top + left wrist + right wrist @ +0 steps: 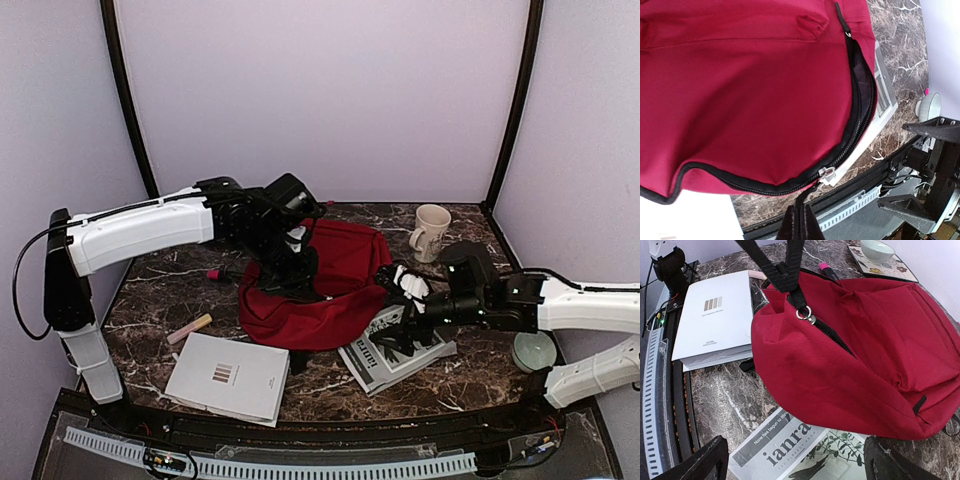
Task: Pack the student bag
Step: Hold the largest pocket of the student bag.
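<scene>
The student bag (335, 270), a soft red backpack, lies in the middle of the table and fills most of the left wrist view (740, 90). Its dark zipper (860, 110) gapes a little along one edge. My left gripper (801, 222) is shut on the black pull strap that runs to the zipper's metal slider (827, 174). It reaches down over the bag (292, 272) from the left. My right gripper (800, 465) is open, its fingers (700, 462) spread wide above a magazine (790, 450), just in front of the bag (850, 350) and apart from it.
A white book (228, 375) lies front left, with the magazine (395, 355) partly under the bag. A cream mug (430, 232) stands at the back right. Also in view are a bowl on a coaster (877, 250), a pink marker (213, 273) and a pale stick (189, 328).
</scene>
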`<state>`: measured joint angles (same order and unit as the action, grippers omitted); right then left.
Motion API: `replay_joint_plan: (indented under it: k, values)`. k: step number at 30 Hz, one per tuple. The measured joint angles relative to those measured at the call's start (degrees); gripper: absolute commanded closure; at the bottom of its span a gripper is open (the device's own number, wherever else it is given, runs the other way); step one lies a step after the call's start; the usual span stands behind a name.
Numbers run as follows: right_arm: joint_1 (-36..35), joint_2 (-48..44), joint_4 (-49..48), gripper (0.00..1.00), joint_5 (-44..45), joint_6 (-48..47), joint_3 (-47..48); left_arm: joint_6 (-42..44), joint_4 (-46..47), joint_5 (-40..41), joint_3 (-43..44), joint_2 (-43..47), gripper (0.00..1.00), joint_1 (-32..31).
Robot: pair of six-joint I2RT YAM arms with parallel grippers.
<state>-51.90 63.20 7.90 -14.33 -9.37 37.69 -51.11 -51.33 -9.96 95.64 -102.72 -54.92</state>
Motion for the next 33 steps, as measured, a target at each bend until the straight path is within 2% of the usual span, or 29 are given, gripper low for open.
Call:
replay_joint_plan:
  k: [6, 14, 26, 33]
  values:
    - [-3.15, 3.58, -3.61, 0.06, 3.58, 3.76, 0.02, 5.01, -1.92, -1.22, 2.45, -0.02, 1.00, 3.43]
    - [-5.55, 5.25, -2.71, 0.06, 7.15, 7.15, 4.11, 9.11, -3.41, -5.75, 5.44, -0.24, 1.00, 5.38]
    - [-5.60, 4.42, -18.53, 0.09, 13.90, 6.51, -2.64, 8.98, -1.38, -6.73, 5.38, -0.46, 1.00, 5.31]
    - [-4.42, 8.68, -25.05, 0.22, 15.06, 3.34, -2.14, 8.35, 0.63, -10.69, 5.33, -0.98, 1.00, 5.31]
